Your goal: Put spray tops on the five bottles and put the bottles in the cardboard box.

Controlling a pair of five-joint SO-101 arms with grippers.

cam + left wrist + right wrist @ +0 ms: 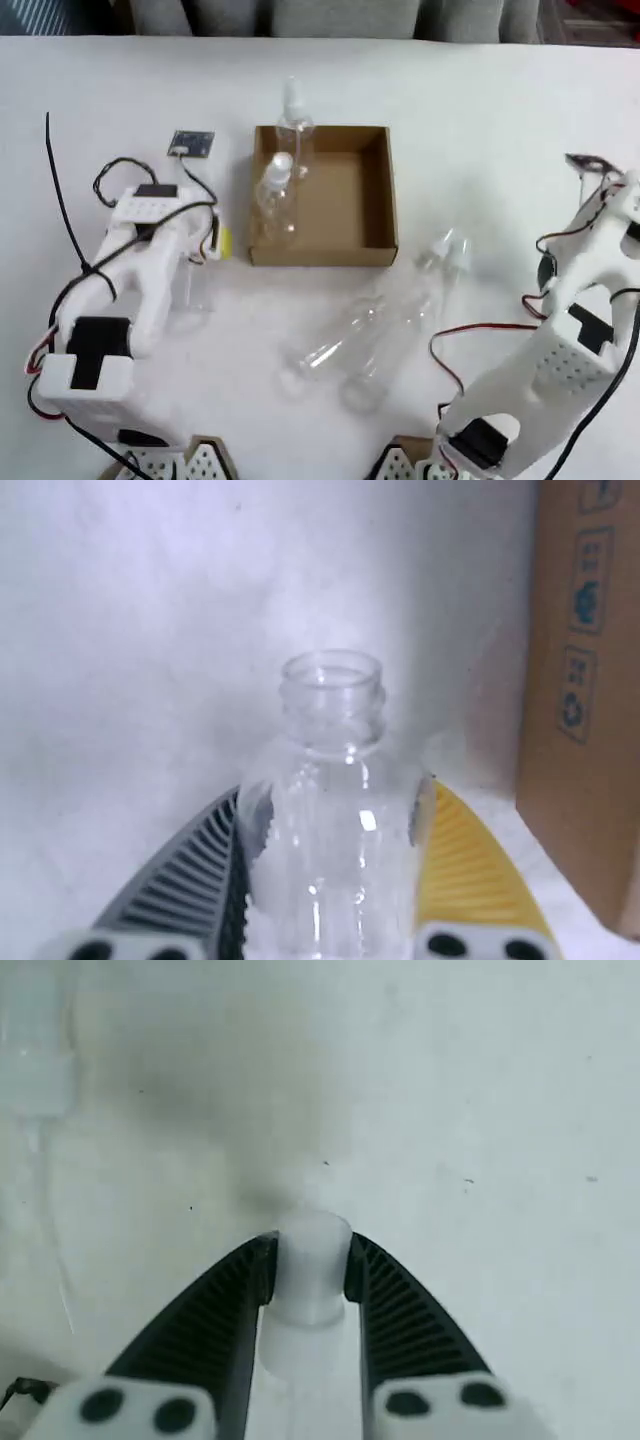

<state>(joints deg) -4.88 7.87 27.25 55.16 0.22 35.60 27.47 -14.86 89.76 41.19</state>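
White surface [480,100] under everything, with two white arms at its near edge. Mid-surface, an open brown cardboard box [322,256], and two capped clear plastic bottles [275,195] upright along its left wall. Off its near right corner, more clear plastic bottles [370,335], lying flat in a diagonal cluster. Left of the box, left pincer [335,795] closed round an uncapped clear bottle [332,710], gripped at the shoulders between one grey jaw and one yellow. Apparently upright, open threaded neck pointing up, near the box's outer wall. Over on the right side, right pincer [310,1248] clamped on a small white spray top [312,1285]. Well apart from the waiting neck, with the lying bottles between. Probably next: carry the top leftward and lower it along the bottle's vertical axis.
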